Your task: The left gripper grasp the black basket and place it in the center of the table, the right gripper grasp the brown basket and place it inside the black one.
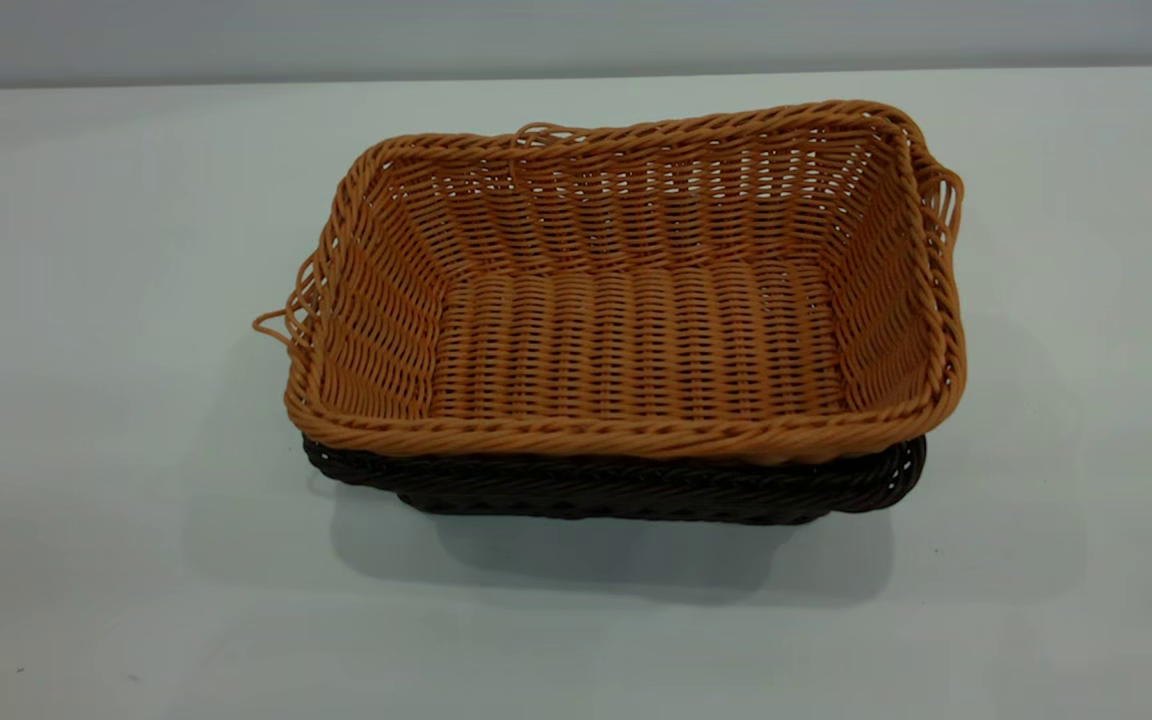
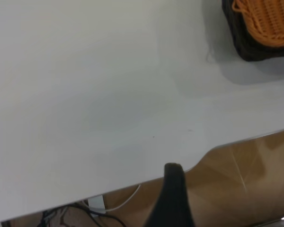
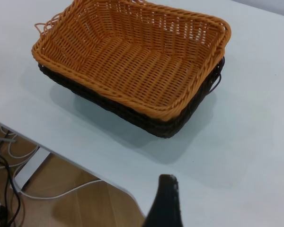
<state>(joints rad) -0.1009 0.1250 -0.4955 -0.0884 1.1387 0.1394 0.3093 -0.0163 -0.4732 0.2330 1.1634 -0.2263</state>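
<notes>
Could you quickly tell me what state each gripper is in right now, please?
Left gripper: holding nothing, back at the table edge.
Right gripper: holding nothing, off the brown basket, which is nested in the black basket.

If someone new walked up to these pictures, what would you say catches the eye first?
The orange-tan brown basket stands out at once: it sits nested inside the black basket, whose dark rim shows only beneath its near edge, near the middle of the white table. Neither arm appears in the exterior view. In each wrist view a dark gripper part, the left gripper and the right gripper, is at the table's edge, away from the baskets.
</notes>
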